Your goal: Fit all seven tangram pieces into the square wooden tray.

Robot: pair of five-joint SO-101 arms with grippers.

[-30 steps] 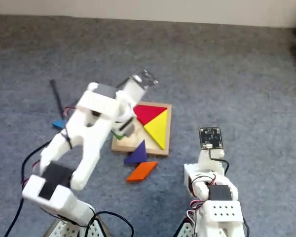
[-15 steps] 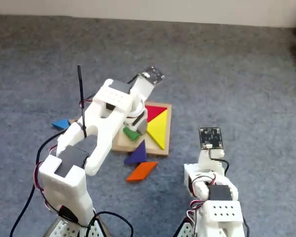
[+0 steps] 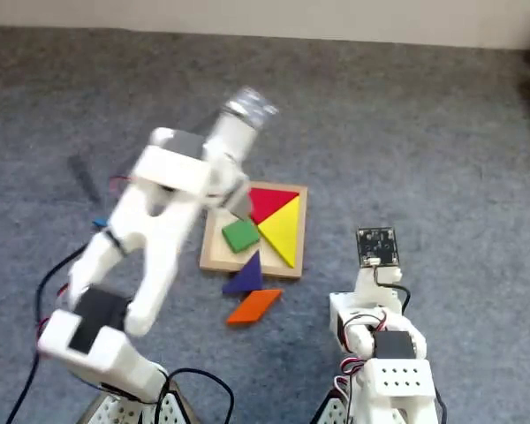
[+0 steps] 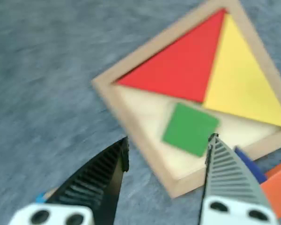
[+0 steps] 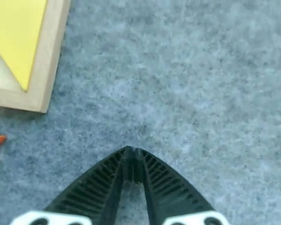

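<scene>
change: left gripper (image 4: 169, 139) has released green square (image 3: 241, 235), jaws now spread, empty | square lies flat in wooden tray (image 3: 214, 258), frame centre, beside red triangle (image 3: 267, 202), yellow triangle (image 3: 283, 231) | right gripper (image 5: 132, 151) pressed together over fuzzy grey carpet (image 5: 201, 70)

The left gripper (image 4: 168, 139) hangs over the wooden tray (image 4: 107, 89), its jaws spread wide with nothing between them. In the tray a red triangle (image 4: 182, 65) and a yellow triangle (image 4: 239, 84) lie edge to edge, and a green square (image 4: 190, 129) sits tilted on the bare floor beside them. Just outside the rim, a dark blue piece (image 4: 250, 166) and an orange piece (image 4: 277, 183) lie on the grey carpeted desk (image 4: 37, 70).
</scene>
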